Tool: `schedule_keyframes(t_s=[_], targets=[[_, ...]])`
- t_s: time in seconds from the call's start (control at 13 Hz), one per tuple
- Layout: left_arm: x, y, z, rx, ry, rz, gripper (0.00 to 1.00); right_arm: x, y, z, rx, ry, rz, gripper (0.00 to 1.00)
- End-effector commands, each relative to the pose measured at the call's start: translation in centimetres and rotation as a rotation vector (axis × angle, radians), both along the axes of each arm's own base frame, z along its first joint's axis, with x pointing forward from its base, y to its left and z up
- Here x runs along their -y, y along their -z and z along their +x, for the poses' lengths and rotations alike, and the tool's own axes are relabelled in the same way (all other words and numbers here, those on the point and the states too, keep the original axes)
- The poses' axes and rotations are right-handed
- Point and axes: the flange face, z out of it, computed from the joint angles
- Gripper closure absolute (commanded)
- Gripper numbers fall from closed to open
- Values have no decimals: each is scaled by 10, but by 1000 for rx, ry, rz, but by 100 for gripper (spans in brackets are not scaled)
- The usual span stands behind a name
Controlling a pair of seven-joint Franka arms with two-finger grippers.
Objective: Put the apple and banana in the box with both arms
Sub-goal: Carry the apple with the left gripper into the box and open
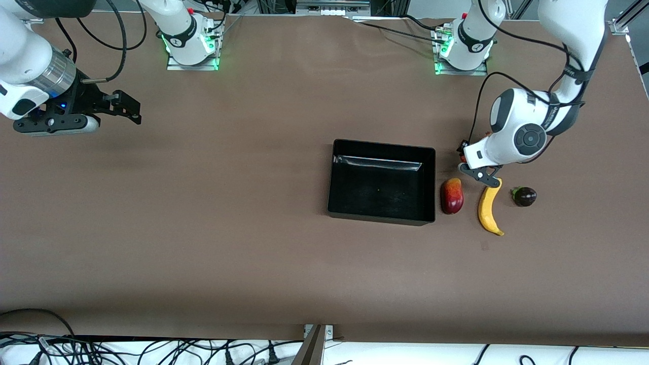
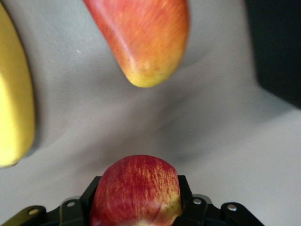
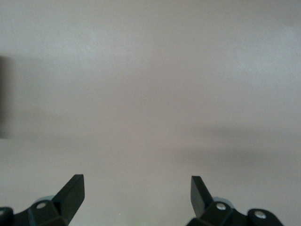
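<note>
The apple (image 2: 136, 188), red with yellow streaks, sits between the fingers of my left gripper (image 1: 479, 172), which is shut on it. In the front view my left hand hides the apple. The gripper is low beside the box (image 1: 432, 172), at the banana's farther tip. The banana (image 1: 489, 209) lies on the table and shows at the edge of the left wrist view (image 2: 14, 103). The black box is empty. My right gripper (image 1: 129, 109) is open and empty (image 3: 136, 188), waiting over bare table at the right arm's end.
An oval red-yellow fruit (image 1: 452, 196) lies between the box and the banana, just ahead of the held apple in the left wrist view (image 2: 143, 37). A dark purple fruit (image 1: 525, 196) lies beside the banana, toward the left arm's end.
</note>
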Motion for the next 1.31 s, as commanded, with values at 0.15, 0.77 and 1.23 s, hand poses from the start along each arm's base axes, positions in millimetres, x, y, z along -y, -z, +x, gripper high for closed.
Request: schedule_keyframes(t_s=[0.15,0.77,1.23], targets=[[76,-94,52,-30,-64,43,97,9,-2,2,7,5,-5,0],[182,-27,60,-4,-238,-22,96,34,-17,3,-29,85,35,0],[209,57,28,39,-213,-65,82,30,-18,17,50,85,-11,0]])
